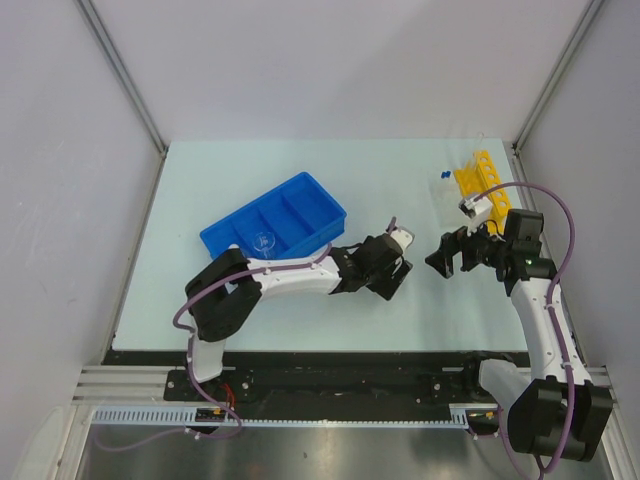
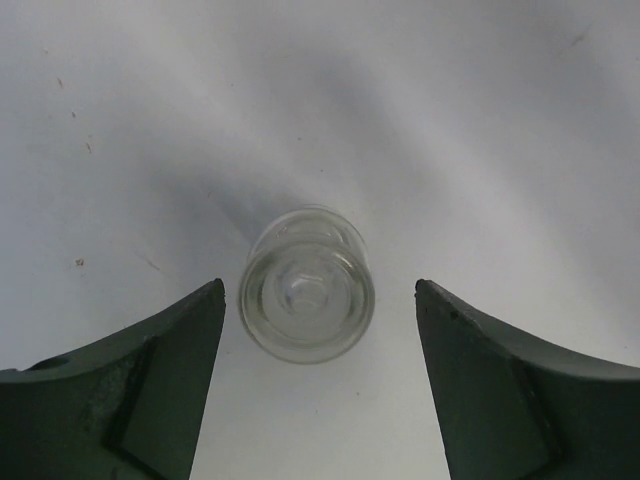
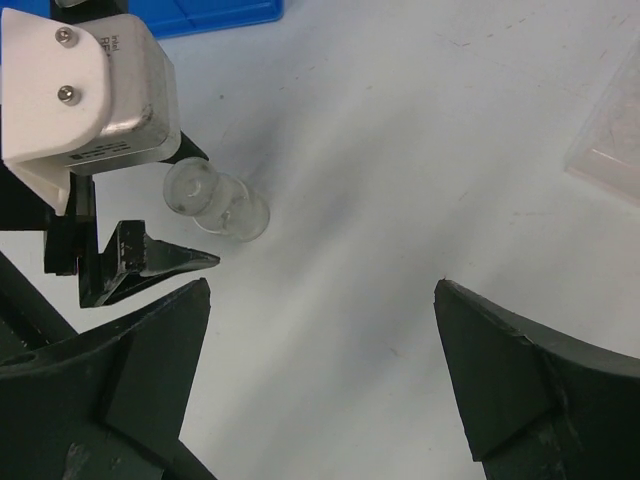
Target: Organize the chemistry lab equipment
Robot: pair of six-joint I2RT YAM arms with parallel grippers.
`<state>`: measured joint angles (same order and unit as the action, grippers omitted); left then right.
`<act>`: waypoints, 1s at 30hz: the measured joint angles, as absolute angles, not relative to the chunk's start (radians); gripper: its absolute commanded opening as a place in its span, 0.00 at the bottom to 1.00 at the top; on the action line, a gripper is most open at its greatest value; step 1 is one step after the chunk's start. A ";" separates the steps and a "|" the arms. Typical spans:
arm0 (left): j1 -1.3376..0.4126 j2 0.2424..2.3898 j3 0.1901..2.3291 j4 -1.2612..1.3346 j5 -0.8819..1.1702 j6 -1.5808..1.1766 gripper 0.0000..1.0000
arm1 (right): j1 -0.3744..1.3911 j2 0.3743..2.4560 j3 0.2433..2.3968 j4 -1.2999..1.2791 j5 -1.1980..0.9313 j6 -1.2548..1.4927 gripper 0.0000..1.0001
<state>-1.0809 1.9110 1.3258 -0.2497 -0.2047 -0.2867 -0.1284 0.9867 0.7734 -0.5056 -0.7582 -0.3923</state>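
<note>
A small clear glass vial (image 2: 306, 285) stands upright on the table, its top facing my left wrist camera. My left gripper (image 2: 318, 288) is open, with one jaw on each side of the vial and neither touching it. The vial also shows in the right wrist view (image 3: 215, 200), beside the left gripper's fingertip (image 3: 170, 258). My right gripper (image 3: 322, 285) is open and empty over bare table, just right of the vial. In the top view the blue divided tray (image 1: 300, 200) holds a clear beaker (image 1: 262, 240). The yellow holed rack (image 1: 480, 172) stands at the far right, with two blue caps (image 1: 441, 174) beside it.
A clear rectangular plate (image 3: 612, 135) lies on the table behind my right gripper. The two grippers (image 1: 400, 265) (image 1: 445, 258) are close together at mid table. The blue tray's corner (image 3: 215, 12) is just behind the vial.
</note>
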 measured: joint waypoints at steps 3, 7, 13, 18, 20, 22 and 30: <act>-1.080 1.934 1.350 -0.267 -0.216 -0.287 0.69 | -0.128 0.987 0.773 -0.497 -0.748 -0.383 1.00; -1.081 1.955 1.373 -0.273 -0.215 -0.287 0.63 | -0.128 0.987 0.773 -0.496 -0.744 -0.374 1.00; -1.081 1.961 1.377 -0.276 -0.215 -0.288 0.60 | -0.128 0.987 0.773 -0.495 -0.741 -0.369 1.00; -1.081 1.962 1.379 -0.275 -0.216 -0.288 0.66 | -0.129 0.987 0.773 -0.495 -0.741 -0.369 1.00; -1.081 1.962 1.380 -0.276 -0.217 -0.288 0.66 | -0.130 0.987 0.773 -0.495 -0.740 -0.369 1.00; -1.081 1.966 1.385 -0.275 -0.218 -0.288 0.66 | -0.130 0.987 0.773 -0.495 -0.741 -0.369 1.00; -1.081 1.991 1.401 -0.272 -0.230 -0.288 0.55 | -0.133 0.987 0.773 -0.495 -0.740 -0.369 1.00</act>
